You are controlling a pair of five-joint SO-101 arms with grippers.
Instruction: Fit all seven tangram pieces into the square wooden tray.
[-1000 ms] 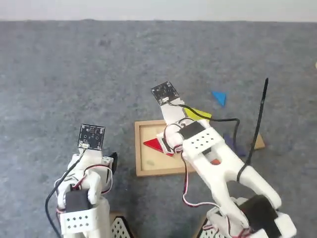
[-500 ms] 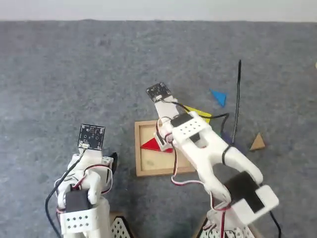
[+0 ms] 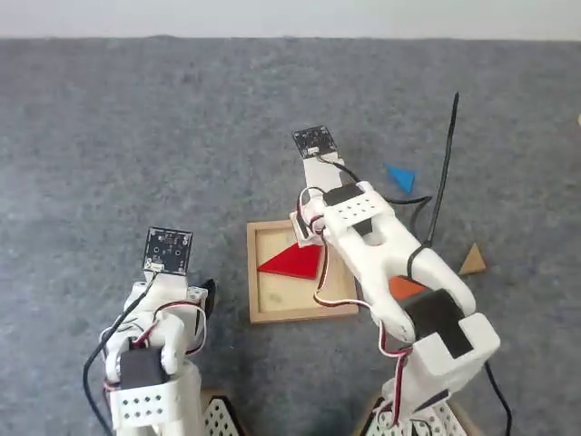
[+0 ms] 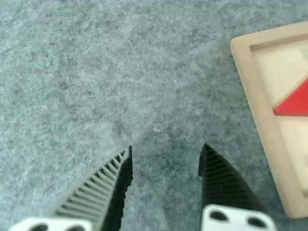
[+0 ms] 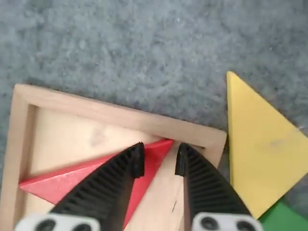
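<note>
A square wooden tray (image 3: 253, 272) is seen near the middle of the grey felt-covered table (image 3: 136, 127) in the high view. One red triangle (image 3: 292, 262) is laid flat inside it, with its long point aimed at the tray's 1 o'clock corner. The rest of the tray floor is bare wood. The right arm is stretched over the tray's 3 o'clock side. In its wrist view the right gripper (image 5: 159, 160) is held just above the red triangle's pointed end, close to the tray's inner corner. Its jaws are set a narrow gap apart, and nothing is clamped between them. A yellow triangle (image 5: 260, 154) is seen just outside that same tray corner, lying on the felt, and a green piece (image 5: 284, 219) is touching the yellow one's edge. From the tray, a blue triangle (image 3: 400, 177) is found at 2 o'clock, well apart. A small tan triangle (image 3: 471, 261) is found at 3 o'clock, and an orange piece (image 3: 406, 287) lies between it and the tray, partly covered by the right arm. The left arm is parked at 8 o'clock from the tray. The left gripper (image 4: 166, 163) is held over bare felt just beside the tray's outer edge, its jaws spread wide with nothing held.
</note>
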